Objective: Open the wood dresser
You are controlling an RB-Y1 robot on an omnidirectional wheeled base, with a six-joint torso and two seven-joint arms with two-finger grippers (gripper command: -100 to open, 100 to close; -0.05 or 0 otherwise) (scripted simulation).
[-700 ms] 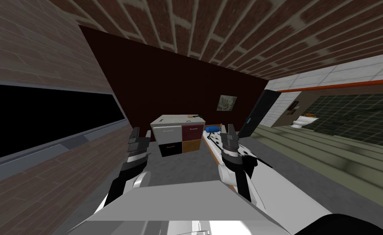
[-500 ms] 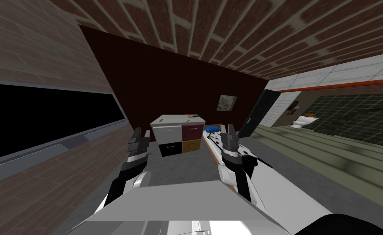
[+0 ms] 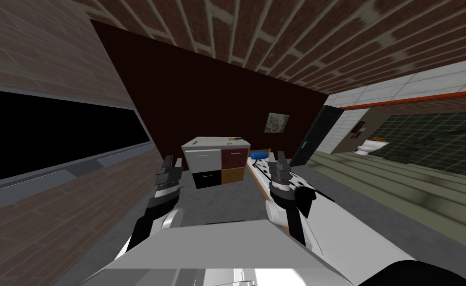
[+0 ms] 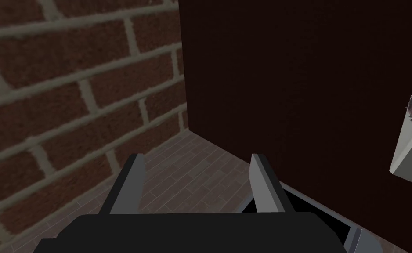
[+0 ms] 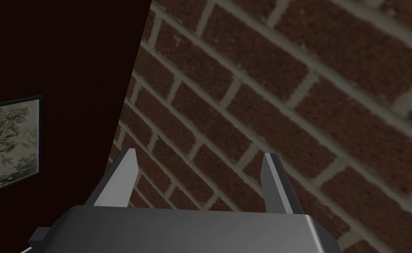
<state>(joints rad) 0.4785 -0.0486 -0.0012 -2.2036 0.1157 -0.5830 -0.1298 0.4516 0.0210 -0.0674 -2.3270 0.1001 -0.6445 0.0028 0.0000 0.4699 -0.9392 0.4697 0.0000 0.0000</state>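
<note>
Window (image 3: 53, 134): on your far left, a long black area set in the plank-patterned wall.
Left gripper (image 3: 172, 163): raised ahead of you, left of the dresser and well short of it. Its fingers (image 4: 130, 184) stand spread with nothing between them.
Dresser (image 3: 216, 161): your target stands ahead against the dark maroon wall (image 3: 217, 99). In the head view it lies between the two grippers, well apart from both. It has four fronts: white upper left, dark red upper right, black lower left, orange-brown lower right. The things on its top are too small to tell.
Blue roll (image 3: 258, 155): just right of the dresser, at the far end of the bed.
Bed (image 3: 258, 170): white cover with black spots, running toward you on the right.
Right gripper (image 3: 275, 158): held up over the bed in the head view, fingers (image 5: 273, 184) apart and empty.
Picture (image 3: 276, 122): framed on the maroon wall, with a pale mottled pattern.
Door (image 3: 316, 136): dark, right of the picture.
Toilet (image 3: 371, 146): white, far right, in the green-tiled room.
</note>
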